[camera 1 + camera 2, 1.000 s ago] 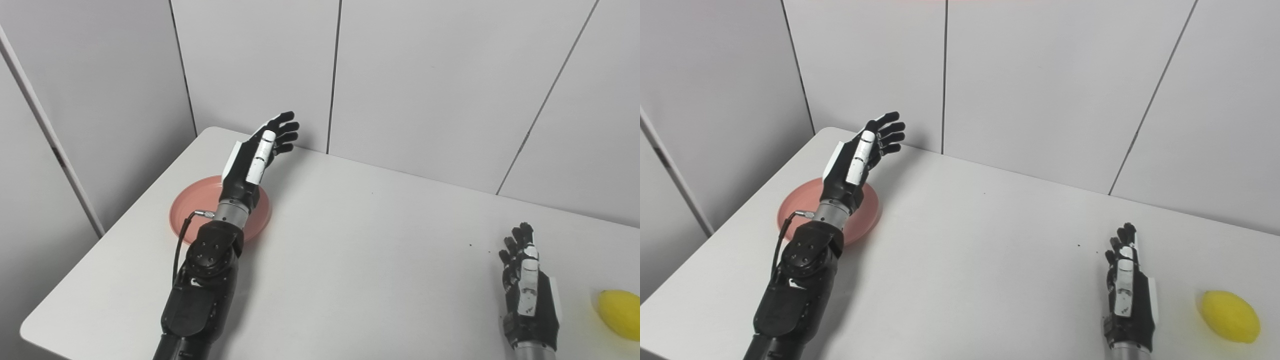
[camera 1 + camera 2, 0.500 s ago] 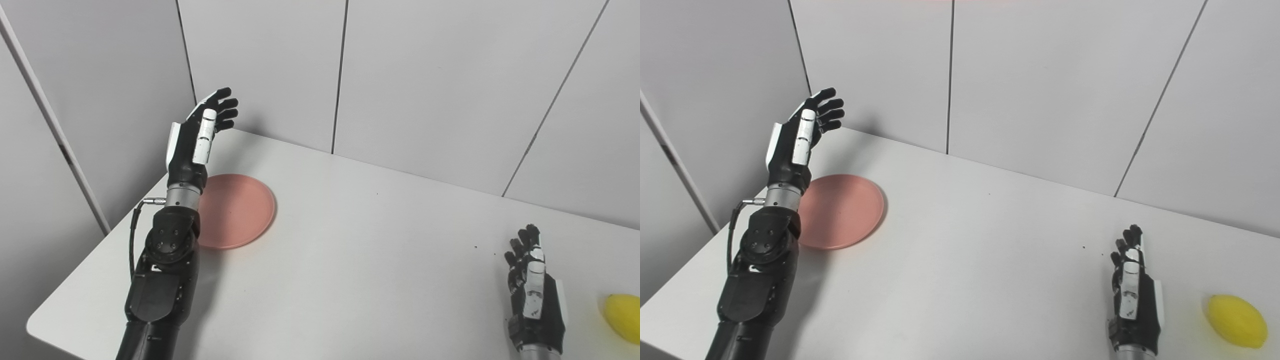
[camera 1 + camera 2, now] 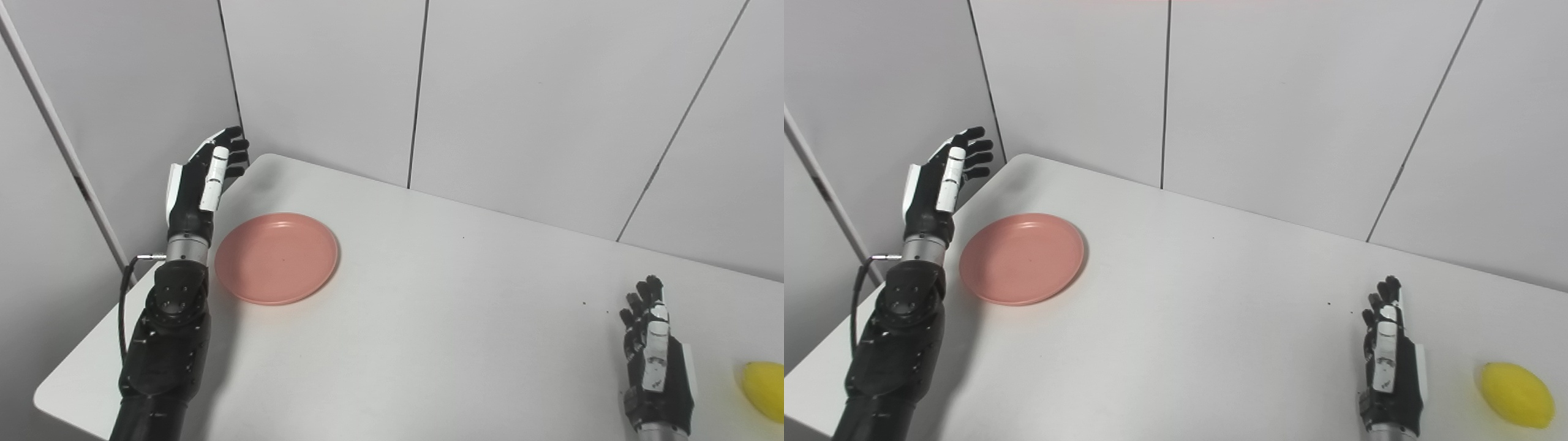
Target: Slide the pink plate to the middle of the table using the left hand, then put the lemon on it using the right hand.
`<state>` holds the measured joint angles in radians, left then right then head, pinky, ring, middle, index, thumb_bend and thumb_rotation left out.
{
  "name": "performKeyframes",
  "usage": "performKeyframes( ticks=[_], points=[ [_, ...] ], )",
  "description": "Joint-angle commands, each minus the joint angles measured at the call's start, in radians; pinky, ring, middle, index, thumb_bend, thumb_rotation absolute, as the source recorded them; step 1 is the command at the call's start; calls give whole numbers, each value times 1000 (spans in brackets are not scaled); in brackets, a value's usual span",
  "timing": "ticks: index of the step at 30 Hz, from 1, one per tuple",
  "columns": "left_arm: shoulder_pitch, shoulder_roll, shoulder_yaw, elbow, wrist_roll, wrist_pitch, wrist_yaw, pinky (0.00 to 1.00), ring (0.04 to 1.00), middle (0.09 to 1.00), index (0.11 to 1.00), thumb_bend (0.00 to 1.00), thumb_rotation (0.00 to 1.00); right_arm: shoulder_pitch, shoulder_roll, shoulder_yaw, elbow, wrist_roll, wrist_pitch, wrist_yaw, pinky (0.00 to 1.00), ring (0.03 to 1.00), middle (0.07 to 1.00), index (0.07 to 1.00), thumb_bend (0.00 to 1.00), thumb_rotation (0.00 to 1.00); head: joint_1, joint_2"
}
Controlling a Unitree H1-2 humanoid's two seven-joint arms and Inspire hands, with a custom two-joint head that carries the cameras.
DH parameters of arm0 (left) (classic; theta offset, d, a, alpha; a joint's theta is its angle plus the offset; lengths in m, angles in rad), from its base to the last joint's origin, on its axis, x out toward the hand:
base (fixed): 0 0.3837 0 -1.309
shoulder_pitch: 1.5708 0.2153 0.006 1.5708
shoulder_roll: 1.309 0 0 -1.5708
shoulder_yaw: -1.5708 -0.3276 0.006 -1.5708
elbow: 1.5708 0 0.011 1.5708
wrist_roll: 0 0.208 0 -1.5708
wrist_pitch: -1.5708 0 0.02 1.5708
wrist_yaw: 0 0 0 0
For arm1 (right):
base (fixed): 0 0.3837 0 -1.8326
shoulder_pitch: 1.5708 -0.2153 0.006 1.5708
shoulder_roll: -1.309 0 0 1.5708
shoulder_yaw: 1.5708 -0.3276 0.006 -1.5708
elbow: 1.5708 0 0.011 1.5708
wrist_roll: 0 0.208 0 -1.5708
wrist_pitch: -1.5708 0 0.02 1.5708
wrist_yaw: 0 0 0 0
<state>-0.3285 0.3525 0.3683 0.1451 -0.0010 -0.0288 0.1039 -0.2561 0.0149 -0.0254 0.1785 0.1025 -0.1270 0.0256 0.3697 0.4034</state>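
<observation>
The plate (image 3: 276,258) lies flat on the table (image 3: 429,318), toward its far left corner and well away from the middle. It is pink, round, with a shallow raised rim, and nothing lies in it; its inside shows bare all the way across. No hand touches it.

The left hand (image 3: 199,184) is raised just to the left of the plate, out over the table's left edge, with a clear gap between it and the plate's rim. Its fingers (image 3: 231,147) are stretched out and spread a little, pointing to the right, and they hold nothing. The forearm (image 3: 168,343) comes up from the bottom left along the table's left side, with a thin black cable (image 3: 128,288) looping off the wrist.

The lemon (image 3: 1516,394) rests on the table at the near right, far from the plate, across nearly the whole tabletop. It is yellow, lying on its side; in the left eye view the picture's right edge cuts it off.

The right hand (image 3: 1389,367) rests low near the table's front edge, just left of the lemon and apart from it. Its fingers (image 3: 1381,303) point away from the robot, loosely extended and close together, closed on nothing.

A few dark specks (image 3: 585,302) sit on the tabletop just left of the right hand's fingers. Behind the table stand grey wall panels (image 3: 527,104) divided by thin dark seams.
</observation>
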Motion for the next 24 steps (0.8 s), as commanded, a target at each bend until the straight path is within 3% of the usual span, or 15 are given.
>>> performKeyframes(
  ticks=[1,6,12,17,24],
  points=[
    [-20,32,4,2,19,-43,29,729,756,766,759,579,1000,-2,3,-3,-19,3,-37,4,1000,1000,1000,1000,676,1000,1,0],
    [-21,38,18,72,-5,-65,38,737,758,768,763,542,1000,0,2,-4,-24,5,-38,4,1000,1000,1000,1000,664,1000,5,-1],
    [-31,36,35,131,-26,-83,44,750,769,774,764,583,1000,6,3,-7,-38,7,-33,2,1000,1000,1000,1000,648,1000,15,0],
    [-42,23,59,189,-99,-101,28,753,778,782,769,587,1000,7,5,-9,-44,7,-31,0,1000,1000,1000,1000,645,1000,17,3],
    [-47,30,53,279,-143,-166,17,741,762,763,746,552,1000,6,9,-15,-52,14,-36,-1,1000,1000,1000,1000,653,1000,19,5]
  ],
)
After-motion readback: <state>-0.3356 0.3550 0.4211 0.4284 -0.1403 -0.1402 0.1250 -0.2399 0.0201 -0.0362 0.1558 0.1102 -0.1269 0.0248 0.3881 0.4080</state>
